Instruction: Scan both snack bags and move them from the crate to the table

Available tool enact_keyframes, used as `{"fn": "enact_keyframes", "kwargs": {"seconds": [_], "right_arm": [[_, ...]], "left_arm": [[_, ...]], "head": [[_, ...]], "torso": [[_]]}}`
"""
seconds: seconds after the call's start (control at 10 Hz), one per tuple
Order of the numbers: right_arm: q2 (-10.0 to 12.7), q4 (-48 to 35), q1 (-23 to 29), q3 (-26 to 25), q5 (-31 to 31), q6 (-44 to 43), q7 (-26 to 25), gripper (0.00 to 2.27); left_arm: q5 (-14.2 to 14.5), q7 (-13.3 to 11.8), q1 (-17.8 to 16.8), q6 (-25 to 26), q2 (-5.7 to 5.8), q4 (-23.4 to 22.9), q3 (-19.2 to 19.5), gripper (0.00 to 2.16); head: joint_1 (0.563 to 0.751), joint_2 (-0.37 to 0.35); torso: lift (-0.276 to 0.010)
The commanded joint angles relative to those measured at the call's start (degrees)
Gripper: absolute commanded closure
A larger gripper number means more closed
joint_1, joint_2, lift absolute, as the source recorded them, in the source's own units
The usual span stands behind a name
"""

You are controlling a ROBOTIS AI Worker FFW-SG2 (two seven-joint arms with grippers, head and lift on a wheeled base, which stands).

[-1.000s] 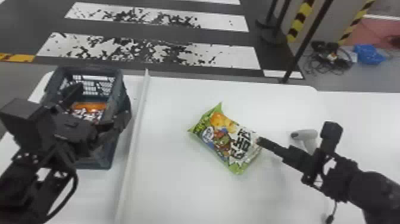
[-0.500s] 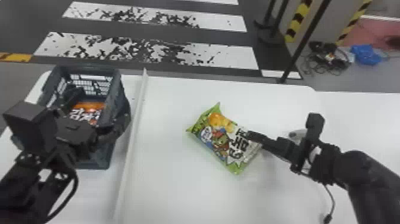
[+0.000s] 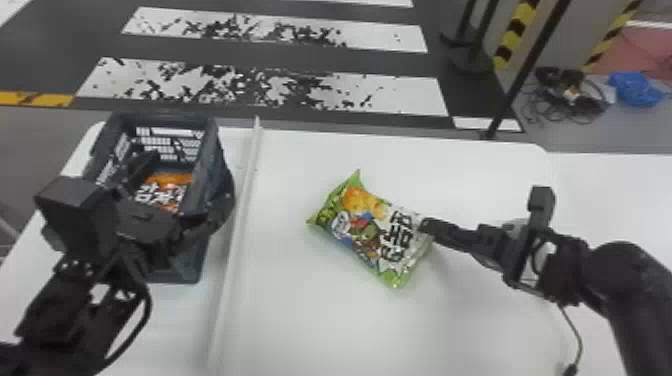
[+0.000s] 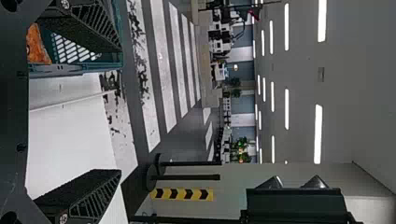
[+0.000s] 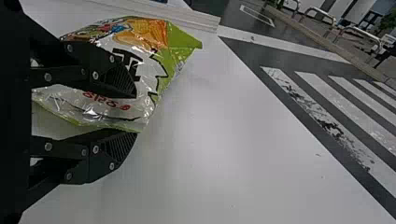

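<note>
In the head view my left gripper (image 3: 186,189) is over the crate (image 3: 207,150), where an orange snack bag (image 3: 167,192) lies. My left gripper (image 4: 120,111) stands wide open in its wrist view, with the orange bag (image 4: 37,45) beyond one finger. On the table (image 3: 320,320) is a green-and-white snack bag (image 3: 372,227); my right gripper (image 3: 425,225) is at its right end. Seen from the right wrist, that bag (image 5: 154,60) fills the narrow gap between the fingertips of my right gripper (image 5: 136,114), which is shut on its end.
A raised white strip (image 3: 235,235) runs along the table between crate and green bag. A pale scanner-like object (image 3: 520,230) is partly hidden behind my right arm. Black posts and cables stand on the floor beyond the table.
My right gripper has moved left onto the end of the green bag, and the bag has shifted slightly left. The left gripper has stayed over the crate.
</note>
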Motion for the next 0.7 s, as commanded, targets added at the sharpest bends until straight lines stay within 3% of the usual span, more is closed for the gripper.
{"fn": "enact_keyframes", "kwargs": {"seconds": [0.0, 0.3, 0.6], "right_arm": [[0.0, 0.0, 0.3, -1.0, -0.7, -0.2, 1.0, 2.25], [0.0, -6.3, 3.4, -3.5, -4.6, 0.0, 1.5, 2.25], [-0.1, -23.2, 8.9, -7.7, -0.9, -1.0, -2.4, 2.25]], "left_arm": [[0.3, -0.1, -0.3, -0.2, -0.02, 0.3, 0.0, 0.07], [0.8, -0.2, -0.3, -0.4, 0.07, 0.0, 0.4, 0.07], [0.9, -0.2, 0.0, -0.9, 0.07, -0.3, 0.8, 0.07]], "head": [[0.695, -0.066], [0.695, -0.070], [0.695, -0.088]], "torso": [[-0.088], [-0.088], [-0.088]]}}
